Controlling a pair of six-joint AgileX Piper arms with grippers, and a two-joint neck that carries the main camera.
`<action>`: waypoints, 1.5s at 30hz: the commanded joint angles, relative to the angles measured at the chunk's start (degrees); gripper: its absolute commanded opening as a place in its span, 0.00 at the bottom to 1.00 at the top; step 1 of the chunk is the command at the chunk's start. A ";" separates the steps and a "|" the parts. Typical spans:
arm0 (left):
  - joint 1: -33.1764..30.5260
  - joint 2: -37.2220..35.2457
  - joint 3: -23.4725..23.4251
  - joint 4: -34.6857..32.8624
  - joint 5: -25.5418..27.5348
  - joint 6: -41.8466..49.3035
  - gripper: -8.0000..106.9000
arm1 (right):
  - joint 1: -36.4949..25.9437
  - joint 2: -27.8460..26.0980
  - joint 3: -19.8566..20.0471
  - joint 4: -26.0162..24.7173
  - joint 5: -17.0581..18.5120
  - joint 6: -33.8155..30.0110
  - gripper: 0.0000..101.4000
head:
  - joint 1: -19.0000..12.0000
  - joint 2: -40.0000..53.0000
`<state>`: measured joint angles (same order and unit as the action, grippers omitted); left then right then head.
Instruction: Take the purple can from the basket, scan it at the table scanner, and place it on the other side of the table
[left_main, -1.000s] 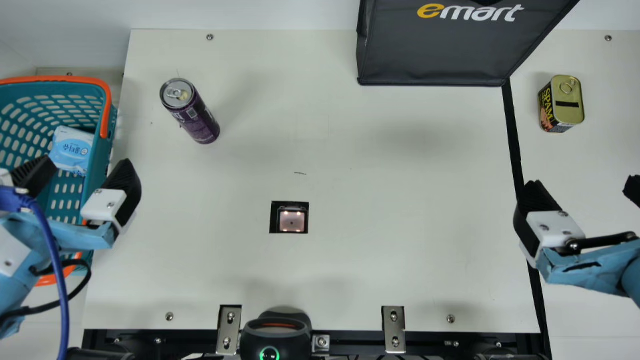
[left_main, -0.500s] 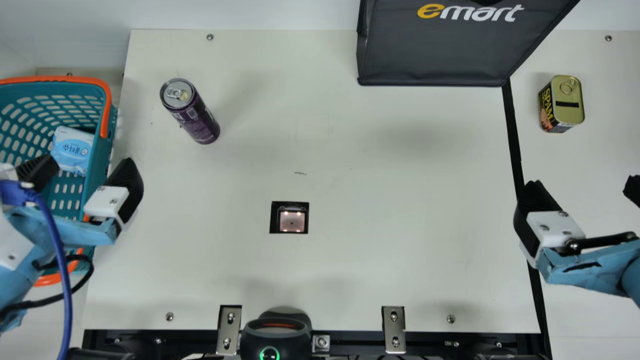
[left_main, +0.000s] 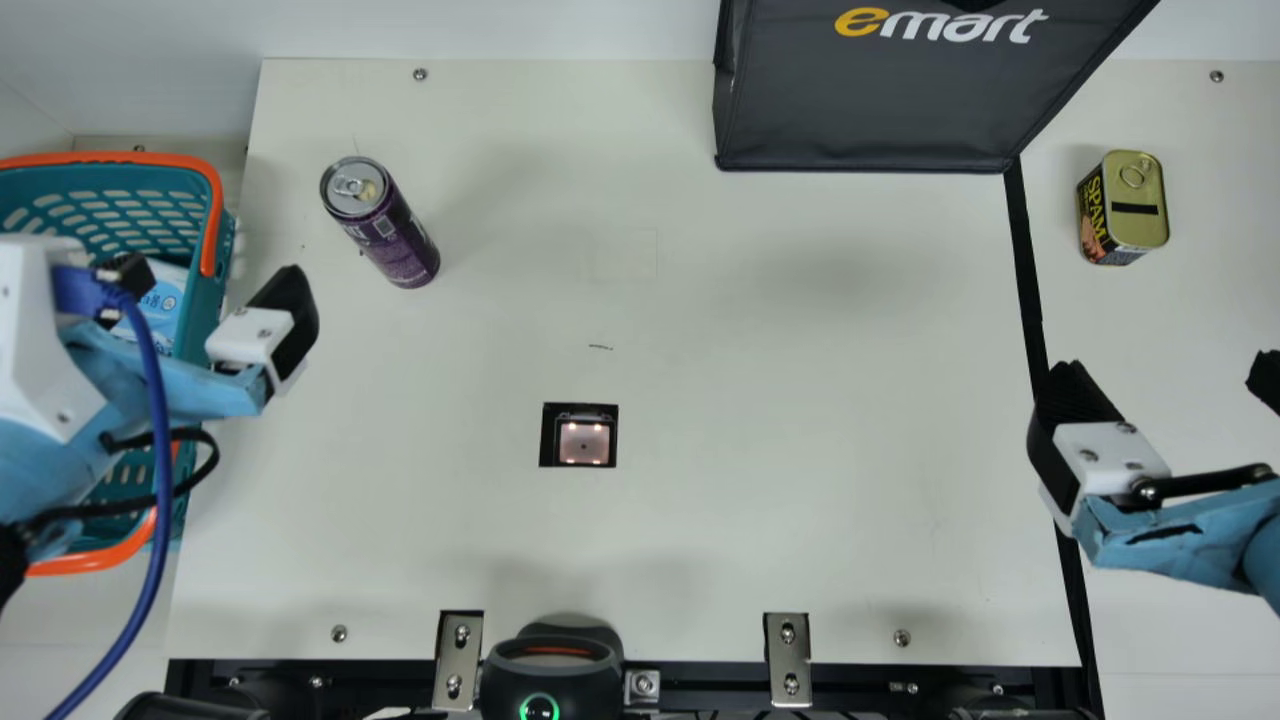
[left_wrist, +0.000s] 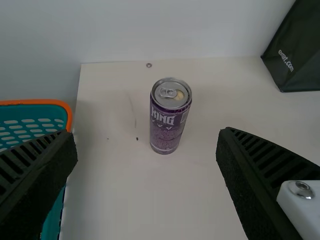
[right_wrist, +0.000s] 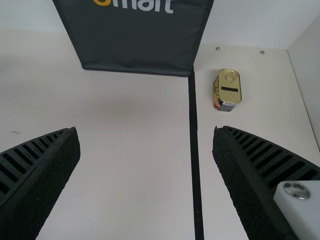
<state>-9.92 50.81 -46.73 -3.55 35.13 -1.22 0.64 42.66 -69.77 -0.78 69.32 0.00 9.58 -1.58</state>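
On the cream surface (left_main: 750, 400) I see the purple can (left_main: 395, 235) standing upright, outside the basket (left_main: 212, 220). My left hand (left_main: 212, 270), by the basket's edge, is wide open and empty; my right hand (left_main: 1168, 368) gapes too, holding nothing.

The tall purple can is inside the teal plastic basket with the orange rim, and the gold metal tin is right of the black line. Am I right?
Not quite: the main view shows the purple can standing on the cream table, outside the basket. The gold tin is right of the black line.
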 joint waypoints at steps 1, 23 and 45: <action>-0.27 2.42 -1.03 -0.32 -0.09 0.01 0.85 | 0.00 0.00 0.00 0.00 0.00 0.00 0.94 | -1.66 0.00; -1.07 20.54 -12.29 -5.12 2.01 4.39 0.85 | 0.00 0.00 0.00 0.00 0.00 0.00 0.94 | -1.66 0.00; -2.18 33.96 -21.09 -4.25 4.87 -2.83 0.85 | 0.00 0.00 0.00 0.00 0.00 0.00 0.94 | -1.66 0.00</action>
<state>-12.07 84.39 -67.76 -7.98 39.97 -3.82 0.64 42.66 -69.77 -0.78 69.32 0.00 9.58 -1.58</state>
